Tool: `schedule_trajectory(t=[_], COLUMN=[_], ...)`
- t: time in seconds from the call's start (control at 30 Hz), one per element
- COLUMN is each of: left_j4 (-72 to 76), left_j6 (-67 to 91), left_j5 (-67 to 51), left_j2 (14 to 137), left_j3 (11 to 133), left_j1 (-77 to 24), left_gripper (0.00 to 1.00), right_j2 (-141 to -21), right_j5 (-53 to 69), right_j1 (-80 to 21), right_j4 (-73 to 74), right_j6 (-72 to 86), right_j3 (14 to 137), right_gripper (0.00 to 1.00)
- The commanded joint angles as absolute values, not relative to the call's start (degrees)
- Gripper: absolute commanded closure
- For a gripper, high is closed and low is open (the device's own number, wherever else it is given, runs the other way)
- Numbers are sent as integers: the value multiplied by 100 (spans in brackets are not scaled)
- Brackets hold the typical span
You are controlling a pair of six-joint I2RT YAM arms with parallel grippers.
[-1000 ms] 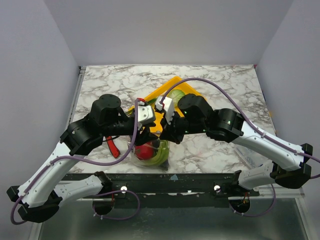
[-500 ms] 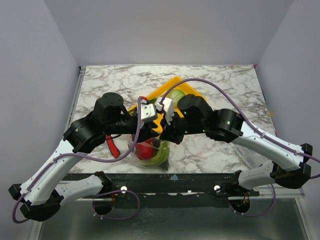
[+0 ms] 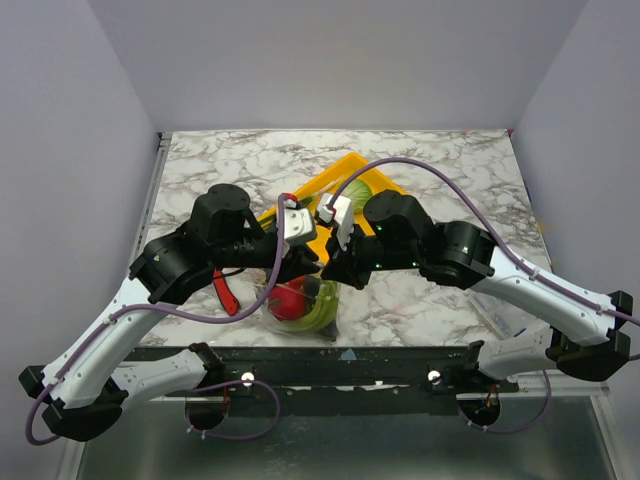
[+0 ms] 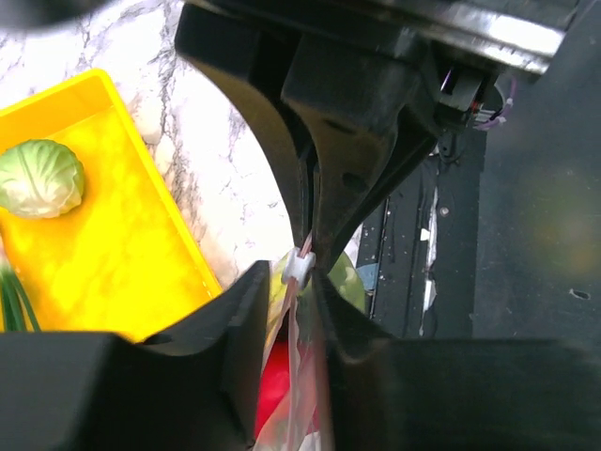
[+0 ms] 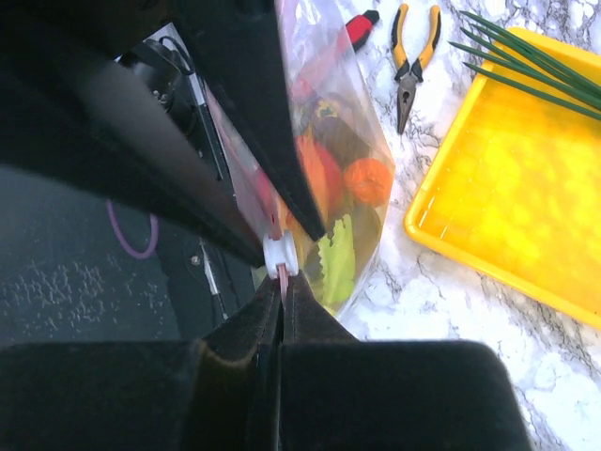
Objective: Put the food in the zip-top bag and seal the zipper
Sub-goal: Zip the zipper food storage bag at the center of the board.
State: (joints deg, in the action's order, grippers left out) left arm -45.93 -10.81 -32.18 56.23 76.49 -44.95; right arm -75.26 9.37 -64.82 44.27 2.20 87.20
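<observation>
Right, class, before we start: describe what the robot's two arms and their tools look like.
The left arm and right arm match: white shells on the long links, bulky black rounded joints, and a purple cable looping along each. A white camera block sits near each wrist. The left tool and right tool have black, tapering fingers.

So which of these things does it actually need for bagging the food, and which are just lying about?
Part of the job: zip-top bag, its zipper, the tomato inside, the cabbage and green onions waiting in the yellow tray.
Just lying about: yellow-handled pliers, red-handled tool.
</observation>
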Motion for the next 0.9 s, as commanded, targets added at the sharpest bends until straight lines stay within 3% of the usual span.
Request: schedule_trajectory(t=[0.0, 0.2, 0.3, 0.4, 0.7, 0.87], left_j4=[-4469, -4339, -4296, -4308, -4384, -4464], left_j6=[-1039, -957, -934, -929, -923, -956], left_j5=[-3558, -3577, -3652, -3684, -3911, -3952], left_j2=[5571, 5573, 5564, 5570, 5676, 5702], left_j3=[7660, 7668, 7664, 7688, 7755, 7741], left_j1=[-4431, -4407, -4403, -4403, -4403, -4396], left_gripper=[84, 90, 76, 75, 84, 93], right_j2=[-7292, -7376, -7417, -7393, -7370, -7269], right_j5=[941, 967, 990, 997, 993, 959], right_j1=[-6507, -6506, -6515, -6508, -6513, -6509], right_j4=[4126, 4173, 4166, 4095, 3966, 3854], right_j6=[315, 325, 317, 325, 360, 404], right_j3=[8622, 8639, 8640, 8611, 8570, 8453], right_gripper=[100, 100, 100, 100, 100, 100])
